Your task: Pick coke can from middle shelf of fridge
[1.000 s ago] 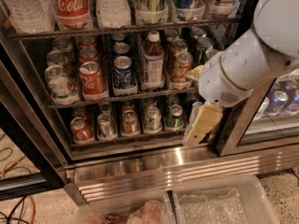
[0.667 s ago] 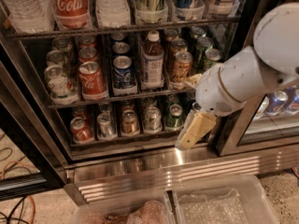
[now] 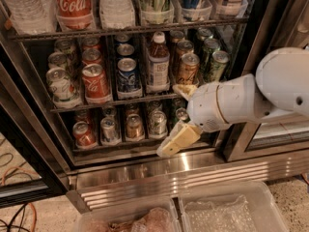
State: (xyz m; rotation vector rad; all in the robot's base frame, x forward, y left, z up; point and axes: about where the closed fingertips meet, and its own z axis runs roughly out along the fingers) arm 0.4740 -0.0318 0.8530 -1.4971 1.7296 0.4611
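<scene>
The coke can [image 3: 95, 82] stands upright at the front of its lane on the middle shelf [image 3: 140, 99], in the left half of the fridge [image 3: 159, 174], untouched.

Change noted: over the last second the gripper [image 3: 171, 121] has travelled left and slightly down from the right side of the opening. It now hangs before the right end of the middle shelf, well apart from the can. Its two cream fingers [image 3: 175, 141] appear spread wide with nothing between them, though the upper one is partly hidden.

Judgement: the approach is under way and the grasp not begun; further leftward travel is needed.

Legible: white "Coca-Cola" script on the can and on the tall red bottle [image 3: 72, 4] above. The label of the brown bottle [image 3: 158, 64] and the blue can [image 3: 128, 74] cannot be read.
</scene>
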